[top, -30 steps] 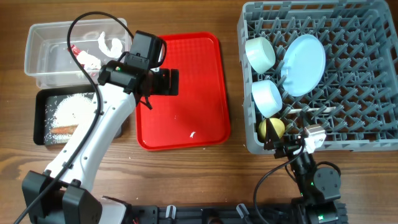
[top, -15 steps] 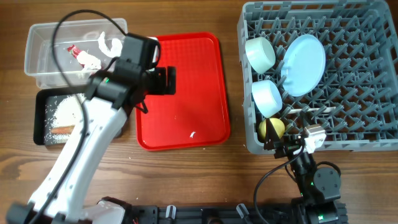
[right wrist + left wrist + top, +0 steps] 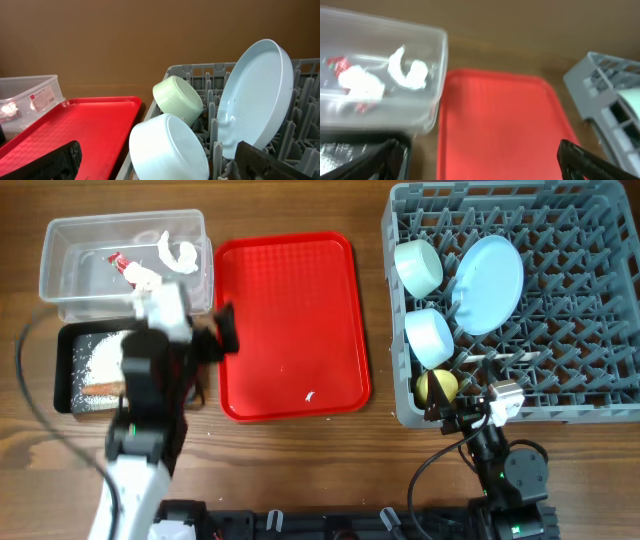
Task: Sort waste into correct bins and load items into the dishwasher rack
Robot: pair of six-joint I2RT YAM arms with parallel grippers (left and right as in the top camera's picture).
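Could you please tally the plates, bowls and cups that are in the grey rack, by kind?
plate: 1
bowls: 2
yellow cup: 1
Total: 4

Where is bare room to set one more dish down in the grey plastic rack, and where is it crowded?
Free: the pegs of the grey plastic rack right of the pale blue round plate, up to the right rim. Crowded: its left side, with two pale bowls and a small yellow cup.
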